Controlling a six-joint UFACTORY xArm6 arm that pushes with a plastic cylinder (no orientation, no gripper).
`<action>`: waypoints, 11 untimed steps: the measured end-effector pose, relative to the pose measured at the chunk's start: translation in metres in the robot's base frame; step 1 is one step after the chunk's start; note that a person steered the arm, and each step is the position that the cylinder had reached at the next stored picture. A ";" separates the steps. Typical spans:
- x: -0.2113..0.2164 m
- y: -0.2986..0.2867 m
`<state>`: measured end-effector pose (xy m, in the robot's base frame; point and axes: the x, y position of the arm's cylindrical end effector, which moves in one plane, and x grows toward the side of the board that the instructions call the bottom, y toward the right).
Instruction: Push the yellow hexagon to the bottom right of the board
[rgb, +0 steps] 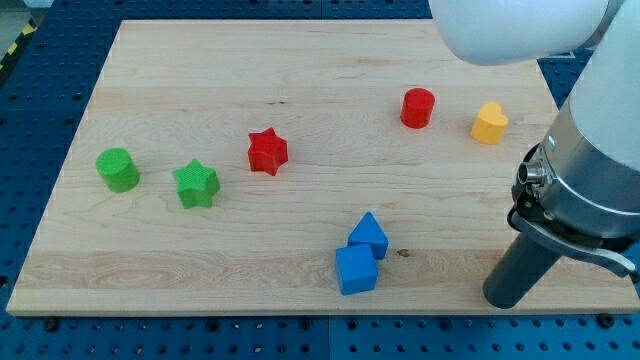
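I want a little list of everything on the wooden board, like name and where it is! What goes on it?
board: wooden board on a blue pegboard
my tip: near the view's bottom right, touching no block
yellow block: yellow block at the view's upper right, above my tip; looks more heart-like than hexagonal
red cylinder: just left of the yellow block
red star: near the middle
green star: on the left
green cylinder: farthest left
blue blocks: two, and, touching, bottom centre
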<state>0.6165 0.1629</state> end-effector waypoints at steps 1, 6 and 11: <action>0.000 -0.021; -0.035 -0.037; -0.035 0.033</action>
<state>0.5811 0.1958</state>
